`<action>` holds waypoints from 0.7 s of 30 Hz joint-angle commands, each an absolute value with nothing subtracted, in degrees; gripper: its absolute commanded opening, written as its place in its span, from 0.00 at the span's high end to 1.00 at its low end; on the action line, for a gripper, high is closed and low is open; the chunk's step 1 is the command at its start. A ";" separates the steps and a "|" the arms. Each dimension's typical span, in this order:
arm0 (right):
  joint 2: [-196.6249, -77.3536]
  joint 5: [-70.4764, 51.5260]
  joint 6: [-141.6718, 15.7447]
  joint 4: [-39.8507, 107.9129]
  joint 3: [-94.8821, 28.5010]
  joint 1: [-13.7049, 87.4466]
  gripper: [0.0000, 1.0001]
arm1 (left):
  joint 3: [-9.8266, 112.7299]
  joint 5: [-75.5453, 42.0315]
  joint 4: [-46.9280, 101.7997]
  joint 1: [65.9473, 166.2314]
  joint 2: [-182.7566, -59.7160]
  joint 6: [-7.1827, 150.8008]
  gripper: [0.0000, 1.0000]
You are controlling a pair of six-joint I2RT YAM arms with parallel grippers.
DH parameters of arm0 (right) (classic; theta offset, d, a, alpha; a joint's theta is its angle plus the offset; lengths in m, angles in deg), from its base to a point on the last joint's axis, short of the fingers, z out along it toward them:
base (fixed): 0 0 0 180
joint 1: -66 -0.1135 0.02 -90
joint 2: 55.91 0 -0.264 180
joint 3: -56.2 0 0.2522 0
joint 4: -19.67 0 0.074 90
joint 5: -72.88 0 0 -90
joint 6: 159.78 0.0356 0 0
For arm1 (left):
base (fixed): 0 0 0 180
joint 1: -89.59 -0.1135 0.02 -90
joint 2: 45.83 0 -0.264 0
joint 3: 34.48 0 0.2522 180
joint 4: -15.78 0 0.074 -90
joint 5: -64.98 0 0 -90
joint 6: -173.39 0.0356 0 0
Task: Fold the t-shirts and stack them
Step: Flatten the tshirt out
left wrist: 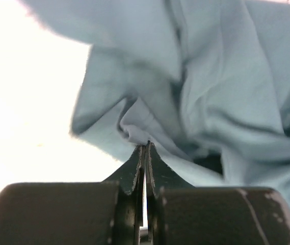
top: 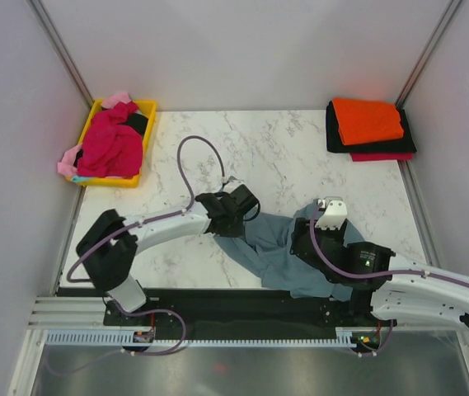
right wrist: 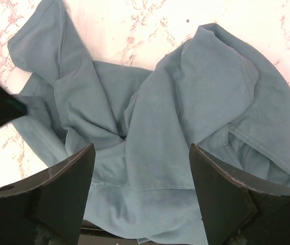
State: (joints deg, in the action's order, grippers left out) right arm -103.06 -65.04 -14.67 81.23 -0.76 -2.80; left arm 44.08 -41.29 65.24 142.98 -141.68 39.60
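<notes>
A crumpled slate blue-grey t-shirt (top: 288, 256) lies at the table's near middle. My left gripper (top: 236, 216) is shut on a fold of its left edge; in the left wrist view the tips (left wrist: 147, 145) pinch the cloth (left wrist: 216, 92). My right gripper (top: 312, 235) hovers open over the shirt's right part; the right wrist view shows its fingers (right wrist: 63, 189) wide apart above the hem (right wrist: 145, 153), holding nothing. A folded stack, orange t-shirt (top: 368, 120) over black (top: 333, 136) over red (top: 381, 156), sits at the back right. Magenta (top: 112, 144), pink (top: 69, 157) and black shirts lie in the tray.
A yellow plastic tray (top: 141, 169) stands at the back left corner of the marble table (top: 259, 148). Walls close in on the left, right and back. A black rail (top: 234, 309) runs along the near edge by the arm bases.
</notes>
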 commanded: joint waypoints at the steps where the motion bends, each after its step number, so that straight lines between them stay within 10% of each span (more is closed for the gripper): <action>1: -103.98 -63.80 -15.11 79.32 0.52 -2.82 0.18 | 39.95 -49.09 70.30 143.03 -127.77 34.18 0.98; 13: -111.71 -52.63 -7.81 71.50 6.85 -2.73 0.02 | 16.03 -45.68 75.24 142.94 -100.24 20.73 0.98; 21: -117.61 -47.61 -7.81 64.38 10.19 -2.73 0.27 | 16.02 -46.73 75.33 143.03 -100.93 21.69 0.98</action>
